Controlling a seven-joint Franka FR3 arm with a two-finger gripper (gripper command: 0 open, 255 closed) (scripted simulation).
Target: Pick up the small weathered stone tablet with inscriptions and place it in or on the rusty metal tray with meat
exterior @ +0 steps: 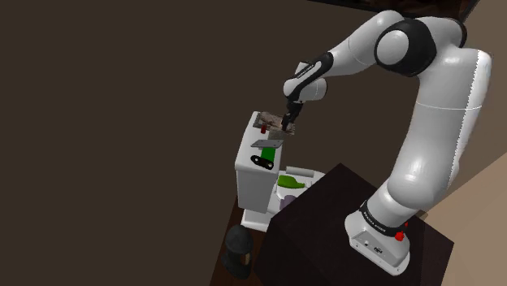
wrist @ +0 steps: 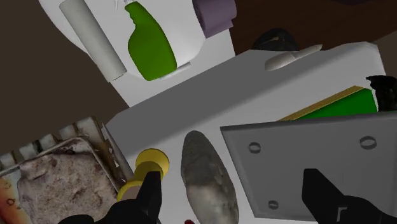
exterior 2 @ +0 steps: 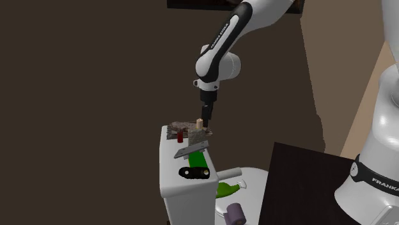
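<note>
My gripper (wrist: 232, 177) is closest, its black fingers (wrist: 151, 191) apart and clasping nothing — the weathered grey stone tablet (wrist: 207, 178) lies between them on the white tank lid (wrist: 254, 83), untouched. A grey plate with holes (wrist: 305, 153) lies just beside it — past a yellow knob (wrist: 150, 167) sits the rusty tray (wrist: 60, 135) of meat.

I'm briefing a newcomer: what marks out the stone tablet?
Find the white toilet tank. On its lid, between a yellow peg and a flat grey plate with holes, lies the stone tablet. It alone is a mottled, rough oval.
</note>
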